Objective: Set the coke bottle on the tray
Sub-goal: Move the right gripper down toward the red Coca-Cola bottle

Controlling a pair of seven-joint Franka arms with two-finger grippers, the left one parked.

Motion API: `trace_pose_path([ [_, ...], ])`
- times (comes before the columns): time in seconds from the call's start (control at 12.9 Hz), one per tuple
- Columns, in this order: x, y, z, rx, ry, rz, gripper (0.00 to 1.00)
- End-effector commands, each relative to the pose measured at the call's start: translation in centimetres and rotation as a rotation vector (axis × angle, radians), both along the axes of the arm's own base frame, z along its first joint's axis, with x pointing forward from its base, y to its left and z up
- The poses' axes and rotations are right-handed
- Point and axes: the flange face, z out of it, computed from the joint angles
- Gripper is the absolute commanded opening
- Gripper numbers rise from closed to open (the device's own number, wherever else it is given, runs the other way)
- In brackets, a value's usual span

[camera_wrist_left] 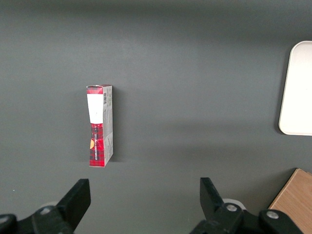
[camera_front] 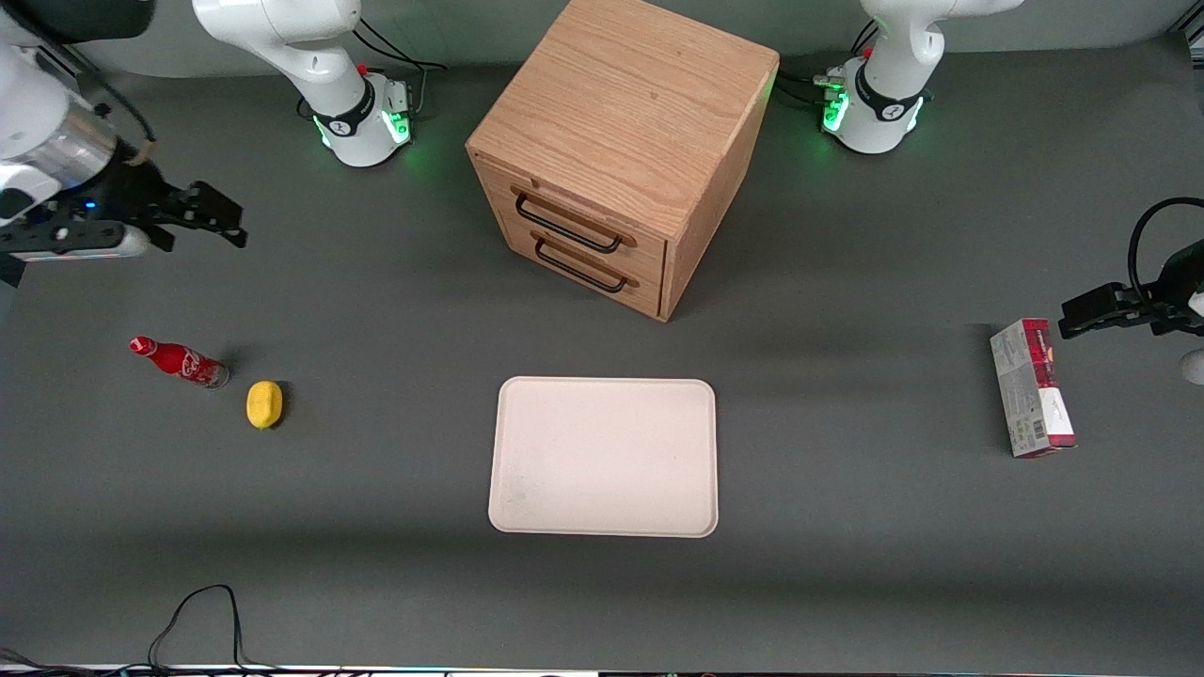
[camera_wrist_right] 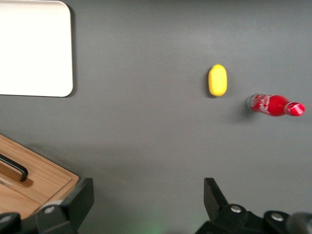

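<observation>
The coke bottle (camera_front: 179,361), small and red with a red cap and white lettering, lies on its side on the dark table toward the working arm's end; it also shows in the right wrist view (camera_wrist_right: 275,105). The cream-white tray (camera_front: 604,456) lies flat in the middle of the table, nearer the front camera than the wooden cabinet; two rounded corners show in the right wrist view (camera_wrist_right: 34,48). My gripper (camera_front: 212,214) hangs open and empty above the table, farther from the front camera than the bottle and well apart from it. Its fingers (camera_wrist_right: 80,197) stand wide apart over bare table.
A yellow lemon-like lump (camera_front: 264,404) lies close beside the bottle, toward the tray. A wooden two-drawer cabinet (camera_front: 621,155) stands in the middle, farther from the front camera than the tray. A red-and-grey carton (camera_front: 1032,387) lies toward the parked arm's end.
</observation>
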Motion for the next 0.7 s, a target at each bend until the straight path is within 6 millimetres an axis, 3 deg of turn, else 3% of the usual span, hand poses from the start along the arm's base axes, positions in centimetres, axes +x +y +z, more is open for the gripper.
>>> trace_pose_path([
  [0.0, 1.1, -6.2, -0.3, -0.001, 0.02, 0.065, 1.0],
  [0.31, 0.6, -13.1, -0.2, -0.065, 0.017, 0.163, 1.0],
  [0.47, 0.5, -16.1, -1.2, -0.054, 0.029, 0.194, 1.0],
  [0.62, 1.3, -17.9, -2.9, -0.06, 0.029, 0.202, 1.0],
])
